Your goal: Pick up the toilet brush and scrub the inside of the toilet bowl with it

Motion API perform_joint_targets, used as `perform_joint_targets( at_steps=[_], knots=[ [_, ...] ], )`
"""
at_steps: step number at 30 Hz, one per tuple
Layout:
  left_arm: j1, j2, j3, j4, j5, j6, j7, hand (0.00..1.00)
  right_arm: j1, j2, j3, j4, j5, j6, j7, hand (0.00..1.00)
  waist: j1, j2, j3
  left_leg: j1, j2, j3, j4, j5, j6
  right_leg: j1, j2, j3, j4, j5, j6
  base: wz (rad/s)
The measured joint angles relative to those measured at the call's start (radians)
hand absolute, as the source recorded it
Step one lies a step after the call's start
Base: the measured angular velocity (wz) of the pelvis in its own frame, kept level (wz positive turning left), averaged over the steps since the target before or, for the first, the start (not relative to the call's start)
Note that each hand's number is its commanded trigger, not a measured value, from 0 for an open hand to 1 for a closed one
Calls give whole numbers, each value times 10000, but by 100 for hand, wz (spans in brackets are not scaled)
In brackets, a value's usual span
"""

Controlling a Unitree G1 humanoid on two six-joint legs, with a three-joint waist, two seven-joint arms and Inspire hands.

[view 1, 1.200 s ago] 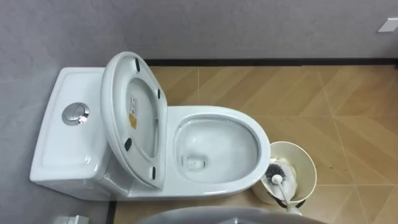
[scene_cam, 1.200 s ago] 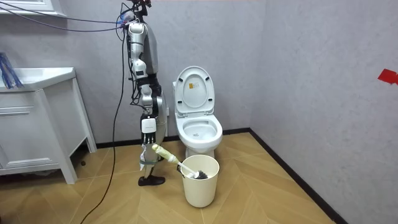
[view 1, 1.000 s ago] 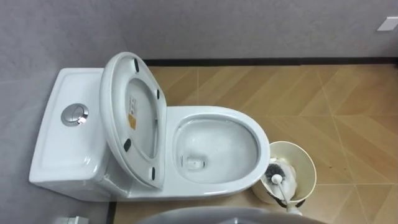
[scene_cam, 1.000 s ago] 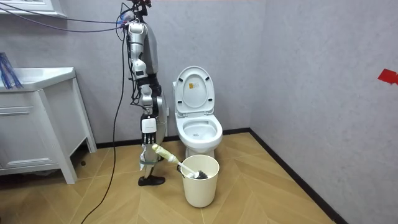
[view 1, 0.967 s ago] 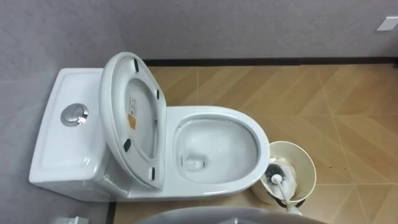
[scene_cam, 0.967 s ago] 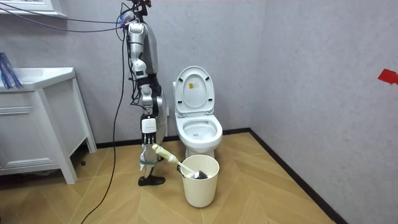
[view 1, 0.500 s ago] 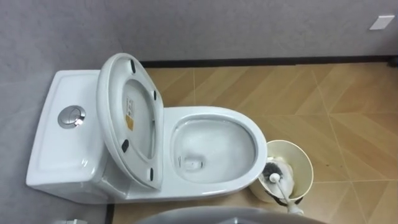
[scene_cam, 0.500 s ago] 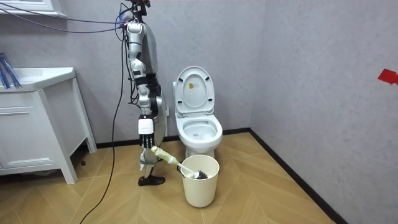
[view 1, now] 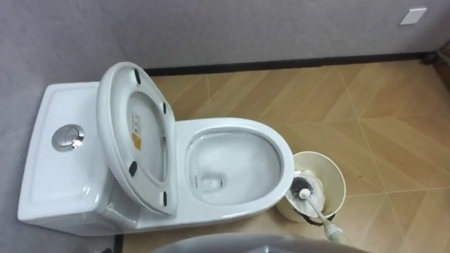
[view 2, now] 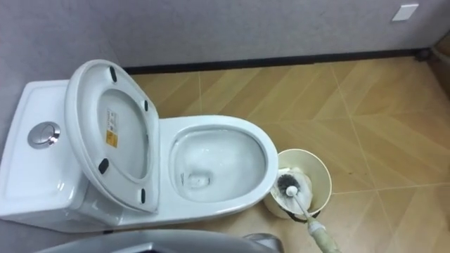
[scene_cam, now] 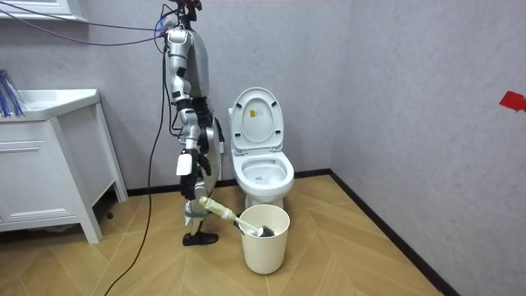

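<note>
Right arm hangs down at the robot's side, right hand (scene_cam: 198, 191) at the top end of the toilet brush (view 1: 304, 190); can't tell if the fingers are closed. Brush slants, dark bristle head down in a round cream bucket (view 1: 329, 171) just beside the glossy white toilet (view 1: 232, 126), lid (view 1: 116, 105) up.

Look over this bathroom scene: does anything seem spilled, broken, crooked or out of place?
Nothing looks spilled or broken. The one oddity is the brush: it leans slantwise in an open pail beside the toilet, bristles down, its handle poking out over the rim.
</note>
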Motion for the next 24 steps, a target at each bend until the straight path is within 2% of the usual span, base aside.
perform_joint_targets(
  at_steps=[2, 4, 6, 8, 11, 20, 22, 24],
  knots=[
    [113, 65, -6, -314, -6, -39, 61, 0, -43, -17, 30, -505, -37, -104, -189, 0, 19, -18, -5, -57, -2, -2, 4, 0, 0, -53, -5, -21, -1, 3, -3, 0],
    [62, 171, -61, -442, -21, -113, 83, 0, -237, -33, 159, -1207, -173, -212, -456, 0, 44, -37, -43, -365, 6, -23, 103, 4, 0, -299, -2, -50, 31, 75, -9, 0],
    [36, 180, -47, -443, -18, -170, 102, 0, -404, -66, 220, -1302, -487, -405, -565, 0, 55, 56, -93, -464, 14, -23, 101, 4, 1, -399, 10, -45, 47, 106, -12, 0],
    [9, 179, -44, -437, -15, -221, 103, 0, -639, -68, 307, -1300, -779, -468, -693, 0, 192, 48, -85, -502, 16, -16, 97, 4, 1, -438, 13, -46, 39, 118, -16, 0],
    [-87, 168, -52, -438, -99, -349, 254, 0, -807, -69, 761, -1299, -1035, -576, -800, 0, 320, 60, -111, -745, 16, -24, 102, 4, 1, -646, 12, -86, 32, 125, -19, 5],
    [-726, 157, -90, -426, -136, -566, 747, 0, -942, -69, 1754, -1199, -1410, -767, -966, 0, 481, 166, -74, -1428, 14, -150, 133, 22, 25, -1193, 11, -242, -7, 228, -20, 3],
    [-964, 173, -271, -327, -358, -662, 938, 0, -998, -116, 2049, -1137, -1768, -823, -1023, 0, 512, 283, -50, -1791, 12, -303, 153, 74, 58, -1526, 9, -381, 22, 304, -14, 9],
    [-1089, 173, -484, -321, -573, -802, 1093, 0, -1147, -117, 2269, -697, -1981, -903, -1008, 0, 534, 302, -46, -2062, 9, -368, 176, 99, 66, -1782, 3, -471, 66, 318, -15, 10]
  ],
)
